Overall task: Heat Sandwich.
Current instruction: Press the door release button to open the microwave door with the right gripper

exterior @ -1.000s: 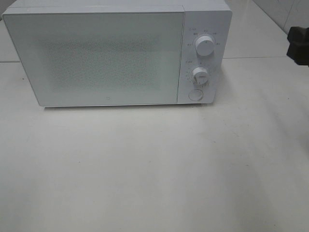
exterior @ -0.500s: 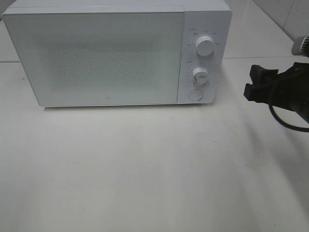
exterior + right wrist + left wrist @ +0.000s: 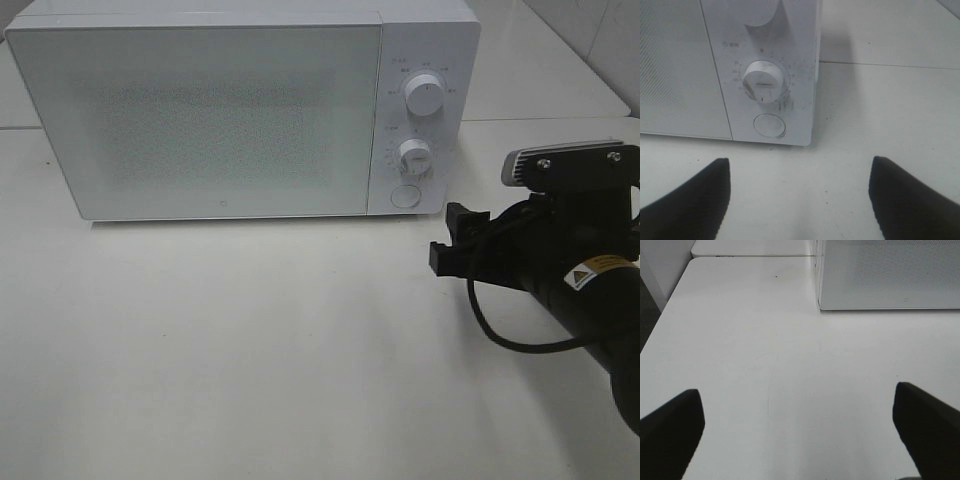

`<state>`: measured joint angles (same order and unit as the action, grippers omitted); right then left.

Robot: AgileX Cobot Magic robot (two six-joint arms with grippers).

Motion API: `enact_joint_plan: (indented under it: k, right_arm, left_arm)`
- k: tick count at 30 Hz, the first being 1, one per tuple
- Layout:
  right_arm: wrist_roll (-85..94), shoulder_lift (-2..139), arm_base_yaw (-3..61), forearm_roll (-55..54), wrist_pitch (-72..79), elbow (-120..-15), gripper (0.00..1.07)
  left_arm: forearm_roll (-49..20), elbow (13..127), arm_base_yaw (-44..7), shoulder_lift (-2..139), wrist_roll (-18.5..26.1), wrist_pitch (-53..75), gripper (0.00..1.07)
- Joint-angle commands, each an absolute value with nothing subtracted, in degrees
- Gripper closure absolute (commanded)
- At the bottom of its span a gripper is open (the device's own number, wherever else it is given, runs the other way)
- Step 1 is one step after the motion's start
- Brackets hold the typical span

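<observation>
The sandwich is in no view, so its place cannot be told. A white microwave (image 3: 200,110) stands closed on the pale tabletop (image 3: 250,350). The left tool (image 3: 796,390) and the right tool (image 3: 447,237) are both spread wide and empty.

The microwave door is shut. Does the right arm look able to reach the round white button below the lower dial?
Probably yes: the open right pincer hangs front-right of the white microwave, facing its round white button, only bare white table between.
</observation>
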<state>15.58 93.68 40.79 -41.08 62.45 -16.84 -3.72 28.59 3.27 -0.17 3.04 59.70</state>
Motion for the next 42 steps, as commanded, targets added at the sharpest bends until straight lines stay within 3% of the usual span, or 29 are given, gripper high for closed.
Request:
enact_joint_plan:
  k: [1, 15, 29, 31, 37, 39, 41, 42]
  right_arm:
    - [16.04, 94.88, 42.74, -42.00, 63.43, -18.28, 0.33]
    - [11.86, 95.51, 42.91, -42.51, 62.17, -19.02, 0.35]
    - [-36.50, 95.51, 42.91, -42.51, 61.99, -19.02, 0.45]
    - [-49.22, 95.51, 42.91, -42.40, 60.45, -19.02, 0.50]
    - [-65.09, 95.51, 42.91, -42.40, 59.99, -19.02, 0.60]
    - [-69.04, 95.51, 42.91, -42.51, 59.99, -19.02, 0.67]
    - [-72.59, 95.51, 42.91, -42.51, 59.59, -19.02, 0.82]
    - [-72.59, 95.51, 42.91, -42.51, 59.59, -19.02, 0.82]
  left_arm:
    - [-3.90, 28.36, 2.86, -1.43, 3.21, 59.36, 0.10]
    - [-3.90, 28.36, 2.86, -1.43, 3.21, 59.36, 0.10]
    - [-3.90, 28.36, 2.86, -1.43, 3.21, 59.36, 0.10]
    - [-3.90, 28.36, 2.86, -1.43, 3.21, 59.36, 0.10]
    - [-3.90, 28.36, 2.86, -1.43, 3.21, 59.36, 0.10]
    - [-3.90, 28.36, 2.86, -1.43, 3.21, 59.36, 0.10]
    - [-3.90, 28.36, 2.86, -1.43, 3.21, 59.36, 0.10]
    - [-3.90, 28.36, 2.86, -1.43, 3.21, 59.36, 0.10]
